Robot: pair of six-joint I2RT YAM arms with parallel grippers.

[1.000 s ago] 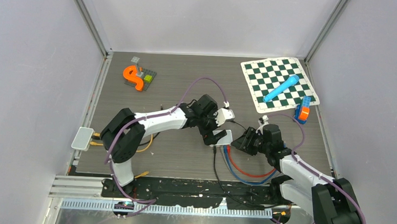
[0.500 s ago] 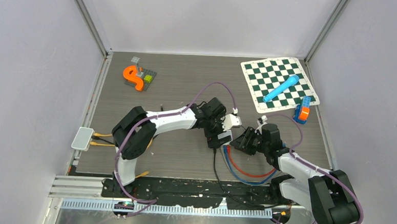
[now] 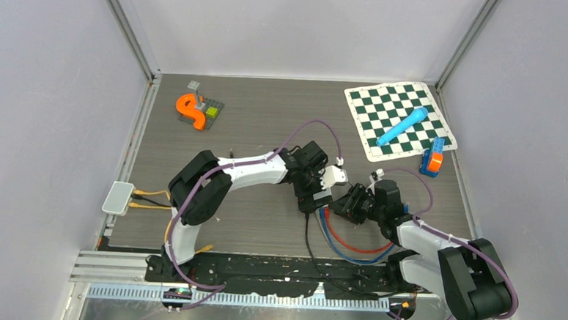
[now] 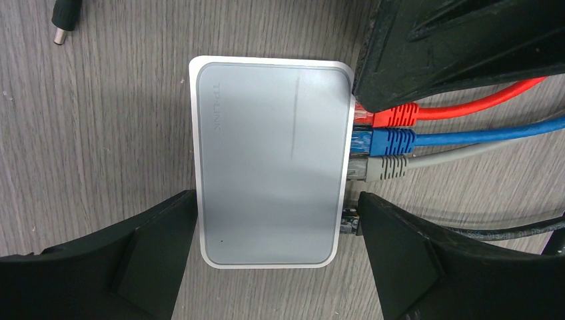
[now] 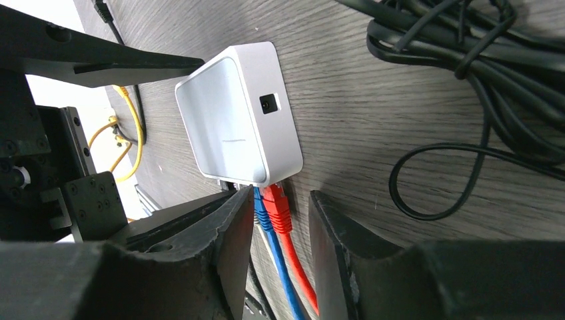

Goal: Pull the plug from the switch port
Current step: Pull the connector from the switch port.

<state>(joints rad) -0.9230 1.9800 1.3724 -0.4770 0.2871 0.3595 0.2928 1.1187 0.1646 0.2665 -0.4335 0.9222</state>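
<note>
Red Ethernet plug (image 4: pixel 393 117) sits seated in the uppermost port on the side of the pale grey, flat rectangular network switch (image 4: pixel 273 167), which lies flat on the dark wood-grain table (image 4: pixel 100 133) near its middle. A blue plug (image 4: pixel 393 140) and a grey plug (image 4: pixel 386 168) occupy the ports just beside it.

The left gripper (image 4: pixel 276 200) is spread wide and straddles the switch, one finger at each side, neither visibly pressing it. The right gripper (image 5: pixel 280 200) reaches in from the cable side with its jaws partly apart. The red and blue plugs lie between them, and a gap shows between the red plug and one finger, so nothing is clamped. A tangled bundle of black cable (image 5: pixel 466 67) lies nearby.
</note>
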